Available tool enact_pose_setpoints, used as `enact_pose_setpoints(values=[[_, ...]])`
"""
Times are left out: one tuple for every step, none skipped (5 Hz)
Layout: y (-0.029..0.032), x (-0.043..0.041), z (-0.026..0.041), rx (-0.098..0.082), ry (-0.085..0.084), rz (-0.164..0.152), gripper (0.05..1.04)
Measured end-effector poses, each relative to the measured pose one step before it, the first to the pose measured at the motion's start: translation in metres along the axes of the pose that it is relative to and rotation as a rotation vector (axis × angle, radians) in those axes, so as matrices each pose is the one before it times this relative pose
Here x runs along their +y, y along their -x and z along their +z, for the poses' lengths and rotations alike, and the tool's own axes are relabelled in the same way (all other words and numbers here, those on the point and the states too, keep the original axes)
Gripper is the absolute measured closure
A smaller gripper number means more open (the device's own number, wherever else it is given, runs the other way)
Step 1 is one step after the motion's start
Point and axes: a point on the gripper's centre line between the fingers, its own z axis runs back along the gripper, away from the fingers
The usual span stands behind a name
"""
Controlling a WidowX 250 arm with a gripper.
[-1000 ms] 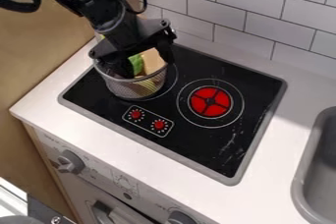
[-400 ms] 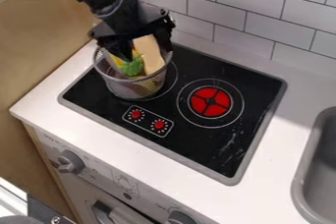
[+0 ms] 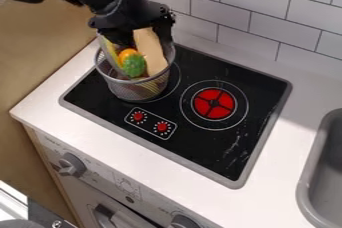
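Toy kitchen | stovetop [image 3: 257,107] — red burner [image 3: 214,103] | sink [image 3: 322,172] — tiled wall [image 3: 270,14]

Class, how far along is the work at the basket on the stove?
Done: the basket stands on the stove, holding a green piece and a tan piece. In hand: the gripper is at its far side; whether it grips anything is unclear. Left, probably: drawing the gripper clear of the basket.

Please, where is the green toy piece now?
In the camera view, the green toy piece is at upper left, inside the mesh basket, beside the long beige piece.
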Motion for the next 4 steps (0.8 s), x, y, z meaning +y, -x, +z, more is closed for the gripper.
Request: enact_pose_setpoints(values=[[-0.00458, 0.00389, 0.00006, -0.0293, -0.0117, -0.0280, 0.083], [-0.00226, 0.00599, -0.00065, -0.0141, -0.0262, -0.0297, 0.083], [0.00463, 0.00612, -0.00608, -0.0209, -0.0092, -0.0341, 0.083], [-0.00128, 0.00681, -0.00480, -0.0317, -0.0064, -0.0151, 0.083]])
